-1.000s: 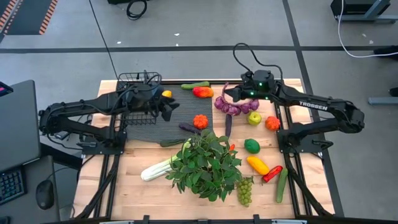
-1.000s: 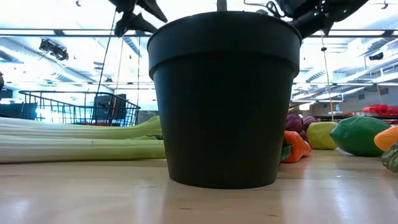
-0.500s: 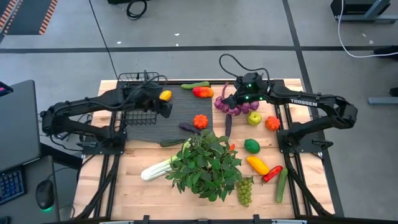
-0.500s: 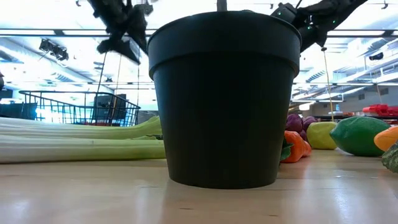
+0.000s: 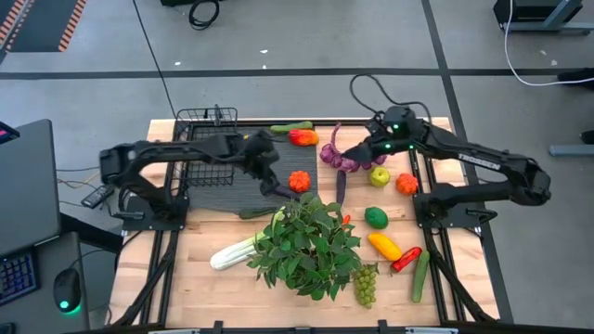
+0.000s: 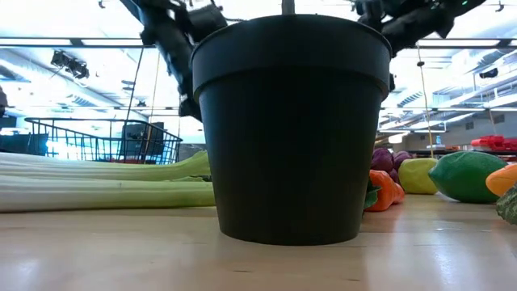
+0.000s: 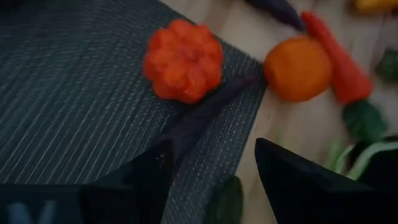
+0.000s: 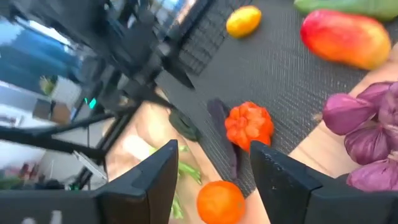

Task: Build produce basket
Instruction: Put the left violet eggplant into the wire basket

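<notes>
The black wire basket [image 5: 206, 130] stands at the table's far left, beside a dark ribbed mat [image 5: 223, 176]. My left gripper [image 7: 212, 146] hangs open over the mat's near right corner, above a dark purple pod [image 7: 205, 115] and close to an orange-red ribbed pepper [image 7: 183, 59]; in the high view my left gripper [image 5: 273, 184] is just left of that pepper [image 5: 298, 181]. My right gripper [image 8: 212, 149] is open, up in the air by the purple bulb string [image 5: 342, 158]. A lemon [image 8: 244, 20] lies on the mat's far part.
A bushy potted plant [image 5: 306, 243] fills the table's middle; its black pot [image 6: 291, 129] blocks the low view. Celery [image 5: 234, 250] lies to its left. An orange [image 5: 406, 184] ribbed pepper, lime [image 5: 375, 217], yellow pepper [image 5: 384, 246], grapes [image 5: 366, 284] and cucumber [image 5: 420, 276] lie at the right.
My left gripper has swung from beside the basket toward the table's right and near edge, dropping low over the mat's near right corner and tipping downward. My right arm has drawn back a little toward the table's right edge.
</notes>
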{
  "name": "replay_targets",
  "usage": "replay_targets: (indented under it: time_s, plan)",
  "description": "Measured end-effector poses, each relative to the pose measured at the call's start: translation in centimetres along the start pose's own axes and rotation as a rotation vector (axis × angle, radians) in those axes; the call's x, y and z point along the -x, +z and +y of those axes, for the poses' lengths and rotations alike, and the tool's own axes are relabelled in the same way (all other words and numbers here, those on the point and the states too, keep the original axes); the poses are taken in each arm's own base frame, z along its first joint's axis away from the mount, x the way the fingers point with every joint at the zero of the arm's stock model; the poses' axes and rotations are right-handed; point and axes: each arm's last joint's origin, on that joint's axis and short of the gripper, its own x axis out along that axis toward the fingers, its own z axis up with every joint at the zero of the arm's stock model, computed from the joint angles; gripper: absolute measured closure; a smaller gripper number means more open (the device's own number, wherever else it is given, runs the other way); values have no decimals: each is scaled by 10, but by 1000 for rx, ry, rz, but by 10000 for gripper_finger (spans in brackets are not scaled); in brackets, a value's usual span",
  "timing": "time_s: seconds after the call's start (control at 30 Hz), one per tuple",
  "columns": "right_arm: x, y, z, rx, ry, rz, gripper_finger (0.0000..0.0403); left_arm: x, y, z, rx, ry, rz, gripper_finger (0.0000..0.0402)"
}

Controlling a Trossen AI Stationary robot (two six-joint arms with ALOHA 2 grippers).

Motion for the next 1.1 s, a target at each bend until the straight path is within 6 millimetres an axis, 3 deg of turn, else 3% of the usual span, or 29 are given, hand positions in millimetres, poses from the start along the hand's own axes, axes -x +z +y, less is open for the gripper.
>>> replay_targets:
  time_s: [0.2,0.47,1.1]
  plan:
    - [26,-3,9,-48,-30,-108,178,-34,-5,5,-118,-18,81,168]
    - [43,-4,15,-146,-33,-210,173,-59,-14,3,-264,-5,162,168]
    - [45,-5,16,-192,-21,-213,173,-73,-19,8,-393,113,199,170]
